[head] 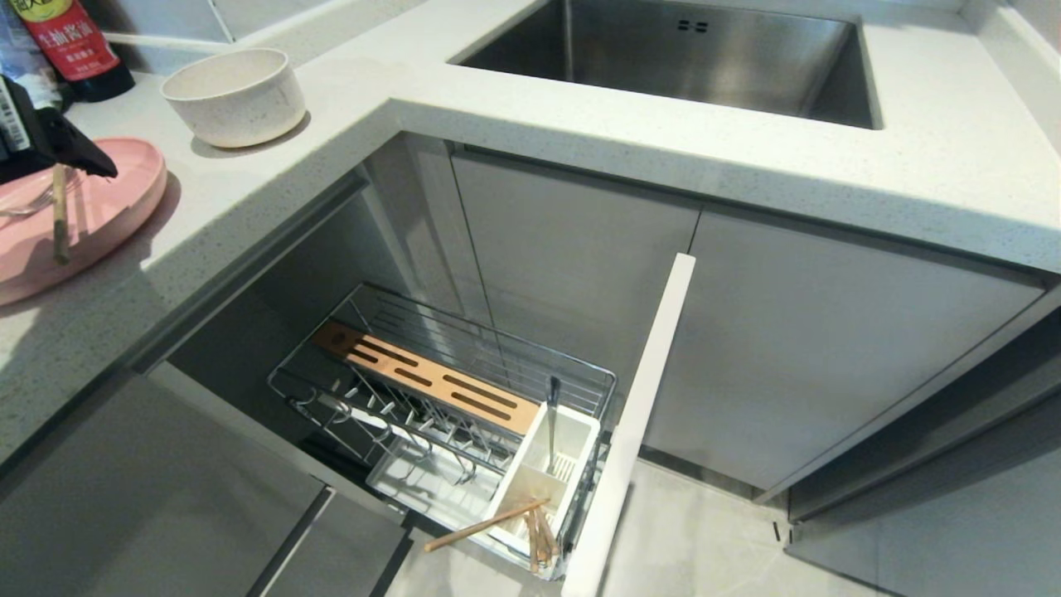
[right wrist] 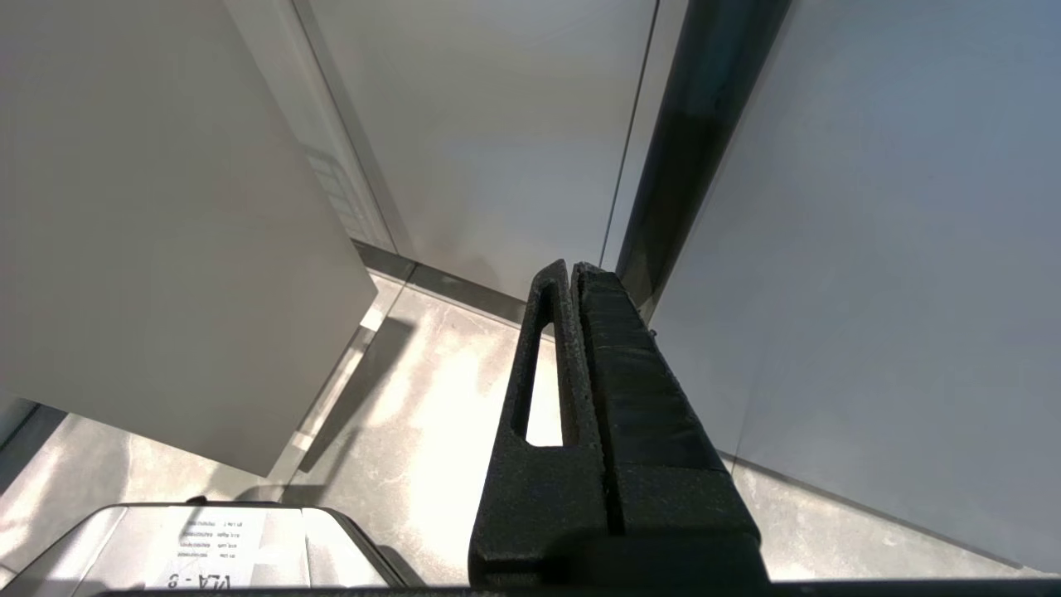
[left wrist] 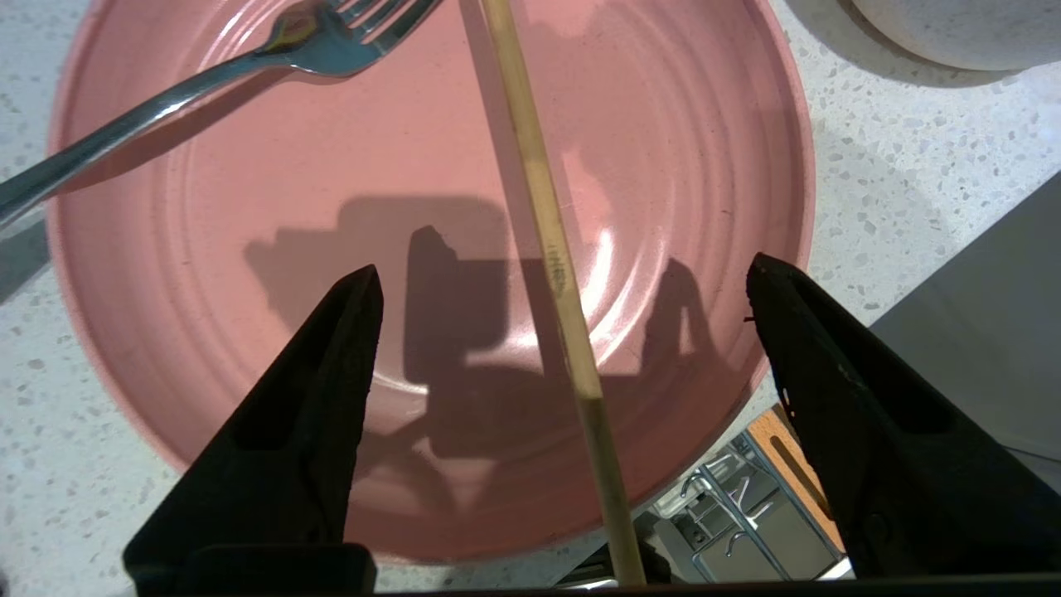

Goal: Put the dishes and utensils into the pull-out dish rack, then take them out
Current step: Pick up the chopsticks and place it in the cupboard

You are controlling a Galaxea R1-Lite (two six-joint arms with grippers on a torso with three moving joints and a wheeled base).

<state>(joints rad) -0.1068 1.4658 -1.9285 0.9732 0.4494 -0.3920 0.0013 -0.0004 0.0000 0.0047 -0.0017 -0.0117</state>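
A red-labelled dark bottle [head: 70, 46] at about ten o'clock on the countertop carries white Chinese characters, partly cut off, seemingly 生抽酱油. A white sticker [right wrist: 211, 551] on a grey object under the right wrist shows upside-down print; only "VLA - 8" reads

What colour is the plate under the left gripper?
Pink, with faint concentric rings: the plate shows best in the left wrist view.

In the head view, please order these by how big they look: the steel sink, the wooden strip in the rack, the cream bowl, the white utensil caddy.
1. Steel sink.
2. Wooden strip, the longest thing after it.
3. Cream bowl and white utensil caddy: they look alike in size, so no ranking.
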